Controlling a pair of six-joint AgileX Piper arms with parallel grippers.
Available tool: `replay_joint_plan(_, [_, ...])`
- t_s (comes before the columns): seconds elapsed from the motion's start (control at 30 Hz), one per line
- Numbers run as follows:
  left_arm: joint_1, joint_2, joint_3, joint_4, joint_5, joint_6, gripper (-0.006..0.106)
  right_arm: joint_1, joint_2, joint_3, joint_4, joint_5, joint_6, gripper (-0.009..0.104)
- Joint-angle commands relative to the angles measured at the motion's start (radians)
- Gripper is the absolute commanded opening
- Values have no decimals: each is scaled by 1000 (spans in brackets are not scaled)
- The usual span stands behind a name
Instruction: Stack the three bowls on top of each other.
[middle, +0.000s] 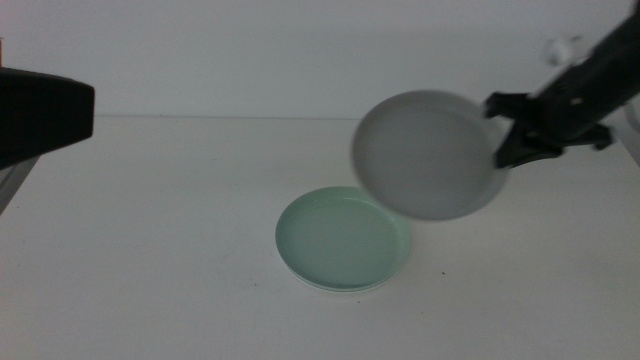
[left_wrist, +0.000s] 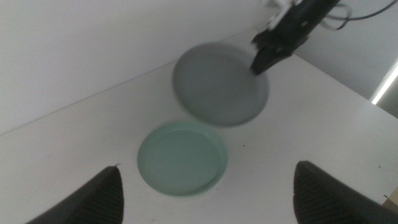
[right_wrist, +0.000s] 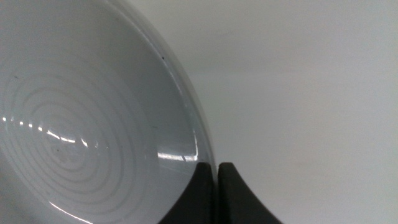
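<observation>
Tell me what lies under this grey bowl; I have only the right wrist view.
Observer: A green bowl lies on the table. In the middle view it is below and left of the grey bowl.
Operator: Report the gap between them.
Observer: The grey bowl hangs tilted in the right claw, held by its rim and clear of the green one.
Operator: Say where the left claw is.
Observer: The left claw is open and holds nothing. It waits at the table's left side, facing the green bowl.
</observation>
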Motion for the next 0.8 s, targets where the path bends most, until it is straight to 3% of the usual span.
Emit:
replay_joint_plan(0.0, [1,-6,3,0,-12,-6,94,47,46,-31,28,5,1,-3])
replay_joint_plan(0.37, [1,-6,3,0,-12,-6,94,156,214,-67,119,-47,-2,-3])
replay_joint_plan(0.77, [1,-6,3,0,-12,-6,94,185,289,-67,120,-108,-2,-3])
